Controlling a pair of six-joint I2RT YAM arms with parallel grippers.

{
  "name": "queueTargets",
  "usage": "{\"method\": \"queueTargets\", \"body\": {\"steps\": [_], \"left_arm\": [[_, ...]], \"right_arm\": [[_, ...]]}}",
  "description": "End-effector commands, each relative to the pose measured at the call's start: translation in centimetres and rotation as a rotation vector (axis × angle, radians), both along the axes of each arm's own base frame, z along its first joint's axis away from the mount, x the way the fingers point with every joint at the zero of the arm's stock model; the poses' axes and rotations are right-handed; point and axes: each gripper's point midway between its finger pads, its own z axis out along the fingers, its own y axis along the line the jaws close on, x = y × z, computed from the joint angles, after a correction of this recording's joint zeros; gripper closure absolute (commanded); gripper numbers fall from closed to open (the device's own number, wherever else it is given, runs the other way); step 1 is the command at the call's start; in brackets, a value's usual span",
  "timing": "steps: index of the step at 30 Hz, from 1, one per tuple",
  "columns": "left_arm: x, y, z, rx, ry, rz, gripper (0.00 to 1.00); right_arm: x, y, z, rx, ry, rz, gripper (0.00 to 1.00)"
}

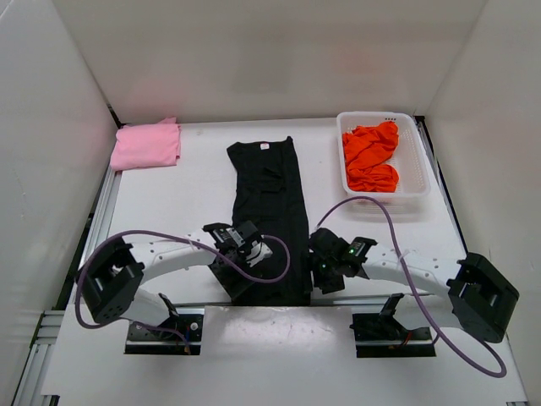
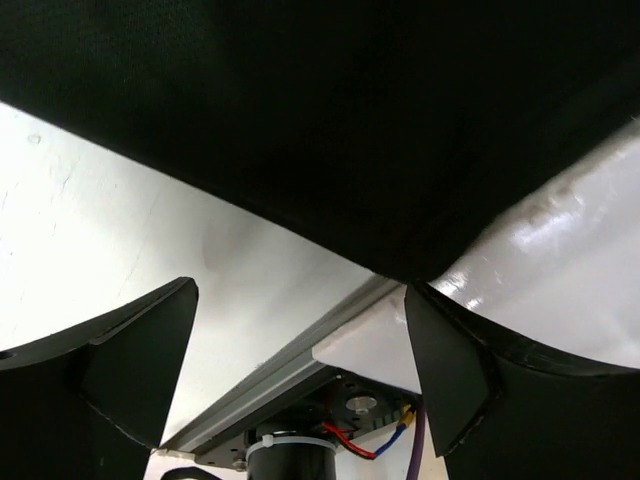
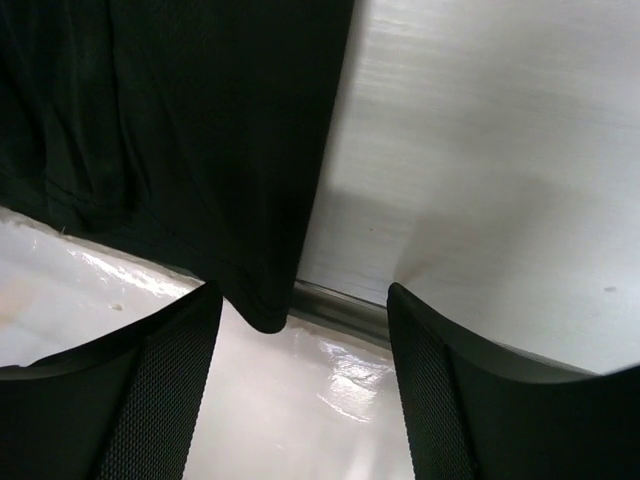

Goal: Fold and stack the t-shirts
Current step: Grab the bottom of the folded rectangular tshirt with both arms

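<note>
The black t-shirt (image 1: 272, 211) lies folded into a long strip down the table's middle, its bottom hem at the near edge. My left gripper (image 1: 239, 269) is open at the hem's left corner; in the left wrist view the black cloth (image 2: 330, 120) hangs just above the open jaws. My right gripper (image 1: 318, 275) is open at the hem's right corner, whose tip (image 3: 262, 310) lies between the fingers (image 3: 170, 380). The pink t-shirt (image 1: 147, 145) lies folded at the far left. The orange t-shirt (image 1: 372, 156) is crumpled in the basket.
The white mesh basket (image 1: 420, 161) stands at the far right. White walls enclose the table on three sides. A metal rail (image 3: 340, 310) runs along the table's near edge, below the hem. Purple cables loop over both arms.
</note>
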Motion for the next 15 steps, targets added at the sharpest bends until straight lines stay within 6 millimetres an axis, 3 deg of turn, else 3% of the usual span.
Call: {"method": "queueTargets", "body": {"steps": [1, 8, 11, 13, 14, 15], "left_arm": [[0.3, -1.7, 0.2, -0.037, -0.019, -0.031, 0.06], [-0.8, -2.2, -0.9, -0.023, -0.008, -0.088, 0.19], [-0.2, -2.5, -0.7, -0.021, -0.028, -0.086, 0.21], [2.9, -4.6, 2.4, -0.086, -0.143, -0.052, 0.19], [5.1, -4.2, 4.8, -0.124, -0.2, 0.021, 0.17], [7.5, -5.6, 8.7, -0.214, -0.274, 0.065, 0.14]], "right_arm": [[-0.1, 1.8, 1.4, 0.063, 0.0, 0.052, 0.29], [-0.8, 1.6, 0.1, 0.091, 0.022, 0.017, 0.3], [-1.0, 1.7, 0.2, 0.091, 0.027, 0.018, 0.3], [-0.8, 1.1, 0.3, 0.073, 0.01, -0.007, 0.32], [-0.3, 1.1, 0.5, 0.075, -0.014, -0.025, 0.32], [-0.3, 0.9, 0.7, 0.075, -0.018, -0.041, 0.31]]}}
